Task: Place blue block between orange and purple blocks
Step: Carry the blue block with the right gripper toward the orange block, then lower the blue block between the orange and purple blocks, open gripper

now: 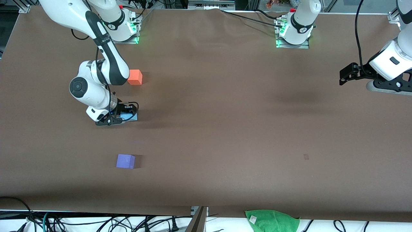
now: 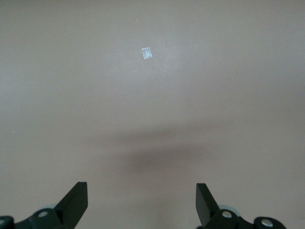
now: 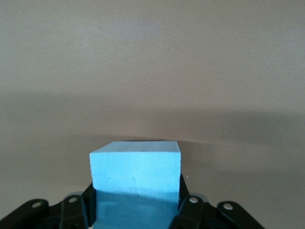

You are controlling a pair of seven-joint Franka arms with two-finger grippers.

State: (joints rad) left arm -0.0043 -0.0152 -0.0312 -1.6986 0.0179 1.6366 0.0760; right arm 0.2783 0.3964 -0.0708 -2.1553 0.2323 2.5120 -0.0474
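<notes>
My right gripper [image 1: 124, 116] is shut on the blue block [image 1: 132, 116], low at the table surface. The block lies between the orange block [image 1: 135, 77], which is farther from the front camera, and the purple block [image 1: 125, 161], which is nearer. In the right wrist view the blue block [image 3: 136, 167] fills the space between the fingers of the right gripper [image 3: 136, 212]. I cannot tell whether the block rests on the table. My left gripper [image 1: 391, 85] waits open and empty above the left arm's end of the table, and in the left wrist view [image 2: 142, 200] only bare table shows.
The brown table [image 1: 225, 129] holds a small pale mark [image 1: 306, 157], also in the left wrist view [image 2: 147, 53]. A green cloth [image 1: 272, 220] lies off the front edge. Cables run along that edge.
</notes>
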